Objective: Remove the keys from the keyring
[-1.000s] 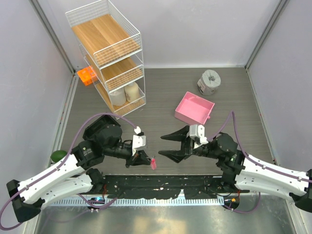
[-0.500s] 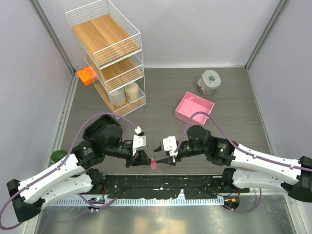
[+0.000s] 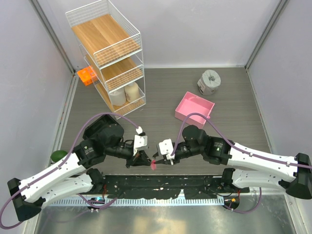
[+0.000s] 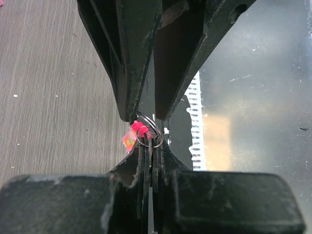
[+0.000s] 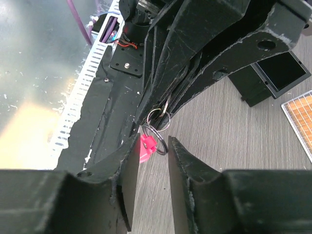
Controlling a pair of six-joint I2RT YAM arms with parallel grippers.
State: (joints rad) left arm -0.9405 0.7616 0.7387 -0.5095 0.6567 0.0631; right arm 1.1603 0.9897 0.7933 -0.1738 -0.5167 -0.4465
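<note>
While the left fingers (image 4: 132,168) clamp the keyring (image 4: 130,138) at 6 o'clock above the surface (image 3: 161,97), the right fingers (image 5: 187,168), slightly parted, straddle its wire loop (image 5: 157,130); nothing looks removed yet, keys unseen

Keyring (image 3: 154,165) between left pincer (image 3: 146,160), right pincer (image 3: 164,159)

Two white-and-black arms trailing purple cables

The left arm (image 3: 51,176) and right arm (image 3: 263,163) have glossy white shells on the long links and matte black housings at the joints. A thin purple cable (image 3: 100,114) loops along each. Each wrist bears a small white block (image 3: 141,142). The left tool (image 3: 147,161) and right tool (image 3: 158,160) have scuffed black tapered fingers (image 5: 192,168).
</note>
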